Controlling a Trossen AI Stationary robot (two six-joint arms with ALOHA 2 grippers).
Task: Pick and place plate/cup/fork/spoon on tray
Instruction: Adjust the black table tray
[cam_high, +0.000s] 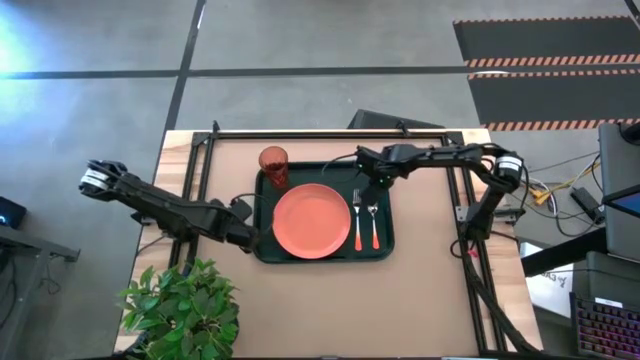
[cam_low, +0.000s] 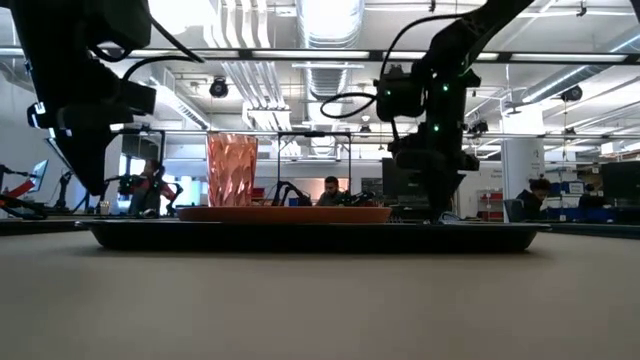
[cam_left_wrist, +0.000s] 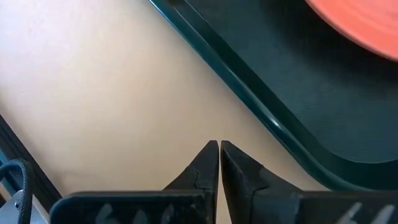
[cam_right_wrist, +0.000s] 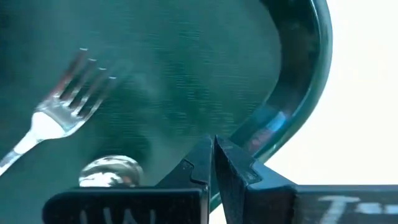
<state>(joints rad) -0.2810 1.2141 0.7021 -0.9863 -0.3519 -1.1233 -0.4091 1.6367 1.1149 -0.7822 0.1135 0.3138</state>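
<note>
Fork (cam_right_wrist: 65, 109) just beyond right hand (cam_right_wrist: 213, 146)

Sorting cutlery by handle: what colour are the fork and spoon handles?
Both orange, on the fork and the spoon; clearest in the high view.

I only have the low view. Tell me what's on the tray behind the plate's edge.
Observer: In the high view, the fork and spoon lie side by side on the tray, right of the plate.
Operator: Give me the cup's spot.
Observer: The cup stands in the tray's far left corner.
Operator: Report the grippers.
Observer: The right gripper is shut over the tray near the fork's tines; the left gripper is shut, over the table just outside the tray's rim.
</note>
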